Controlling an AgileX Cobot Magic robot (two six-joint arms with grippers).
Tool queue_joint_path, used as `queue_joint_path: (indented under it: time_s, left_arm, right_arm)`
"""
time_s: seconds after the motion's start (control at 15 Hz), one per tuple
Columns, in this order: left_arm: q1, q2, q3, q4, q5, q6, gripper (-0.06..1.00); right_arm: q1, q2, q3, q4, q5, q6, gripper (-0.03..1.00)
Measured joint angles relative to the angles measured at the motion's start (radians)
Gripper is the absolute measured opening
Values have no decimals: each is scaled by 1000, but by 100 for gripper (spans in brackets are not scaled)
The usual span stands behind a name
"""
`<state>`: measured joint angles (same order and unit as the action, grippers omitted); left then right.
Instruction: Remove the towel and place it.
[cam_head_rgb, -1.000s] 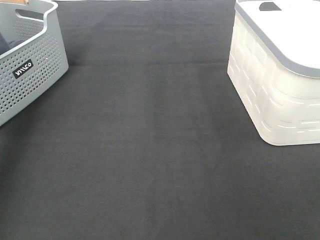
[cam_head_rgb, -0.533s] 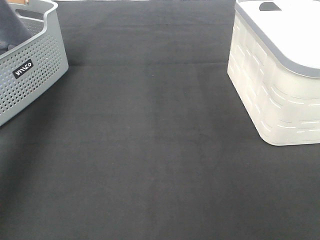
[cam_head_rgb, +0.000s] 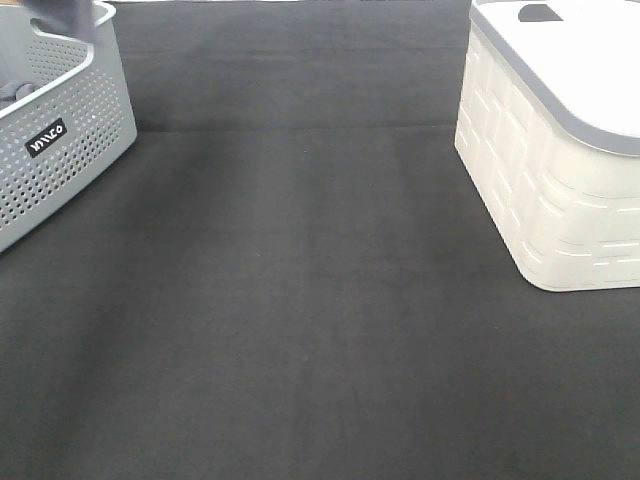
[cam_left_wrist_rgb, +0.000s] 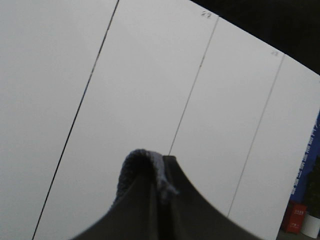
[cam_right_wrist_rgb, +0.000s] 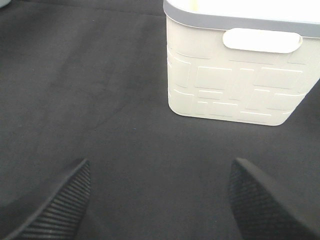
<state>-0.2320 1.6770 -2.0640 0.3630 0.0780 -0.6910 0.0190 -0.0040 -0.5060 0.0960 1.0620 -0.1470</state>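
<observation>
the towel (cam_head_rgb: 62, 14) shows in the high view only as a grey-lavender scrap at the eleven o'clock corner, above the far rim of the grey basket (cam_head_rgb: 80, 120); the rest of it is out of frame. in the left wrist view the left hand (cam_left_wrist_rgb: 159, 172) is pinched tight on a fold of it. a small hump of cloth bulges past the tips, with a pale wall behind. the right hand (cam_right_wrist_rgb: 160, 167) hangs spread wide and holds nothing, over the black worktop (cam_head_rgb: 300, 300). it faces the white bin (cam_right_wrist_rgb: 230, 85), which sits at two o'clock in the high view.

the cloth looks thin, soft and light, so it will likely droop, swing and keep no shape. the grip is on a bunched fold, and i judge it could slip if the cloth drags on the basket rim. taking it by an edge or corner would let it hang flat and lay out neatly on the open worktop.
</observation>
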Motion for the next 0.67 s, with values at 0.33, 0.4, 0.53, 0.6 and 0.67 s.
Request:
queue_joint_path:
  time_s: [0.33, 0.4, 0.53, 0.6, 0.67]
  left_arm:
    - [-150, 2, -8, 3, 176, 195, 0]
    - [-176, 4, -8, 3, 247, 229, 0]
    - [-212, 5, 1, 3, 362, 271, 0]
    - [-218, 5, 9, 3, 383, 274, 0]
    - [-225, 5, 34, 3, 420, 278, 0]
  right_arm:
    - [0, 0, 0, 0, 0, 4, 75]
    - [0, 0, 0, 9, 0, 8, 75]
    - [0, 0, 0, 66, -2, 8, 75]
    - [0, 4, 0, 82, -3, 8, 75]
    - [0, 25, 0, 106, -11, 0, 75]
